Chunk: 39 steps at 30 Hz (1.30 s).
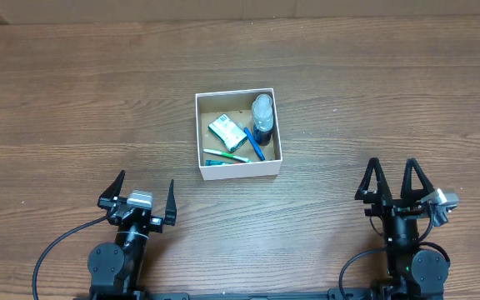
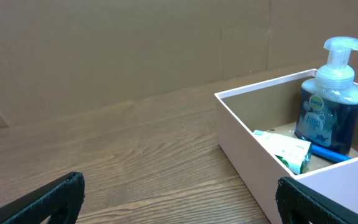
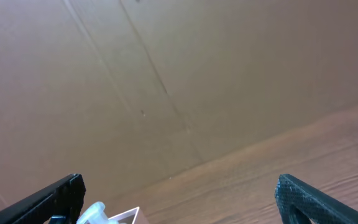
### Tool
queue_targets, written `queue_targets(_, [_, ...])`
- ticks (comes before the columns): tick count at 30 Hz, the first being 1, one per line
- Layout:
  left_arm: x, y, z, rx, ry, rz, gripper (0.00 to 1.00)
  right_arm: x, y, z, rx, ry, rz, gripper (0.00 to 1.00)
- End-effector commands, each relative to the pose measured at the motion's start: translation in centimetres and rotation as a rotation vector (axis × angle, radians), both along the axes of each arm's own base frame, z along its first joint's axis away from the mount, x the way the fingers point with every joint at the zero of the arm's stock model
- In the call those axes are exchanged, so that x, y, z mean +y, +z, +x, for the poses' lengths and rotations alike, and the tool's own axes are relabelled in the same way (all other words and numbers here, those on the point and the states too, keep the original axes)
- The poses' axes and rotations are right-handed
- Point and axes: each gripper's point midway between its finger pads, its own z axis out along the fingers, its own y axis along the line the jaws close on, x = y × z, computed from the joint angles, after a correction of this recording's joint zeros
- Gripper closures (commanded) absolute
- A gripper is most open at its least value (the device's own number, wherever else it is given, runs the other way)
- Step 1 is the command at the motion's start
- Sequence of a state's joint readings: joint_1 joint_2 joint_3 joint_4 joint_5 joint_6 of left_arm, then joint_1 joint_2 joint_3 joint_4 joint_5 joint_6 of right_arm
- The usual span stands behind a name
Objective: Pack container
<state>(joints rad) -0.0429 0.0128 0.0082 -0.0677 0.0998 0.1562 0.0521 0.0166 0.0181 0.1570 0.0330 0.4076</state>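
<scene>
1. The container point(image 1: 238, 171) sits in the middle of the overhead frame on the wooden table point(image 1: 73, 100). It is square, so it has no long axis.
2. A soap bottle point(image 1: 262, 117) stands in its upper right corner, and a green packet point(image 1: 224, 131) lies on its floor.
3. The container lies up and to the right of the left gripper point(image 1: 147, 179), and up and to the left of the right gripper point(image 1: 392, 164). The left one is nearer.
4. Both grippers are spread wide, holding and touching nothing.
</scene>
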Motion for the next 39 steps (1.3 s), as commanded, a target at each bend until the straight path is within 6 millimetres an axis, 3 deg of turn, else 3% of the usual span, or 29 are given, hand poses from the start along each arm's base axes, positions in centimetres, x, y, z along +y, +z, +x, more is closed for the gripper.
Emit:
queue_targets(1, [0.4, 0.0, 0.0, -0.001, 0.018, -0.018, 0.00, -0.1, -0.2, 0.0, -0.007, -0.022, -0.081, 0.00])
queue_targets(7, [0.4, 0.0, 0.0, -0.001, 0.018, -0.017, 0.00, 0.3, -2.3, 0.3, 0.075, -0.013, -0.187, 0.00])
queue_targets(18, [0.4, 0.0, 0.0, -0.001, 0.018, -0.017, 0.00, 4.8, -4.4, -0.4, 0.057, 0.204, -0.598, 0.00])
queue_targets(28, [0.4, 0.0, 0.0, -0.001, 0.018, -0.017, 0.00, 4.5, -5.5, -0.3, 0.108, 0.202, -0.586, 0.00])
queue_targets(32, [0.4, 0.0, 0.0, -0.001, 0.018, -0.018, 0.00, 2.5, -5.8, 0.2, 0.174, 0.102, -0.451, 0.00])
queue_targets(39, [0.4, 0.0, 0.0, -0.001, 0.018, -0.018, 0.00, 2.7, -5.8, 0.2, 0.172, 0.113, -0.452, 0.00])
